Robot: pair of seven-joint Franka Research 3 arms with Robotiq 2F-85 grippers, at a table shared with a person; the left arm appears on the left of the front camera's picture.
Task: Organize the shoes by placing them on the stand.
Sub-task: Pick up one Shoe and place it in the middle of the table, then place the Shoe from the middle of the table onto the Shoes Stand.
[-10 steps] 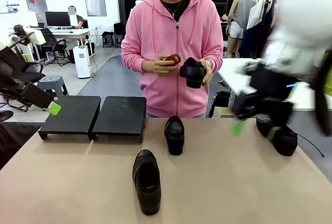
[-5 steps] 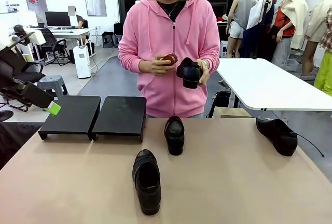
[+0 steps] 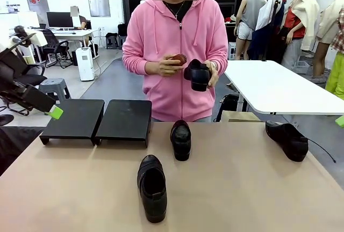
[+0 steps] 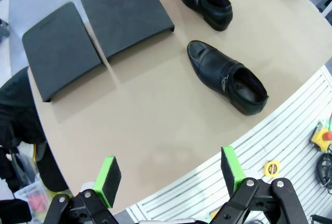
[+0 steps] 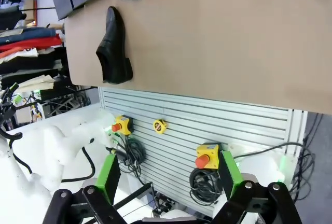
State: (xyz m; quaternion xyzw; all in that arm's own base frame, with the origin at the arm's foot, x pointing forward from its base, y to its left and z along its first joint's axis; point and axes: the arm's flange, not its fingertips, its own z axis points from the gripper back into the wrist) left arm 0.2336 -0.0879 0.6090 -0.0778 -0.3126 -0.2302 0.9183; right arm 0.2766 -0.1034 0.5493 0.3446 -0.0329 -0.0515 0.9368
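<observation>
Front view: three black loafers lie on the worktop (image 3: 242, 189): the near loafer (image 3: 152, 188) lower centre, the middle loafer (image 3: 180, 139) above it, the right loafer (image 3: 287, 140) at the right edge. The person's hand (image 3: 215, 72) holds the fourth loafer (image 3: 199, 76). The stand (image 3: 126, 118) sits at left, nothing on it.

Left wrist view: my left jaws gape wide, empty. The near loafer lies up and right, long axis slanting, toe toward the stand. This arm looks nearer.

Right wrist view: my right jaws are wide, empty, with that loafer far off at upper left.
</observation>
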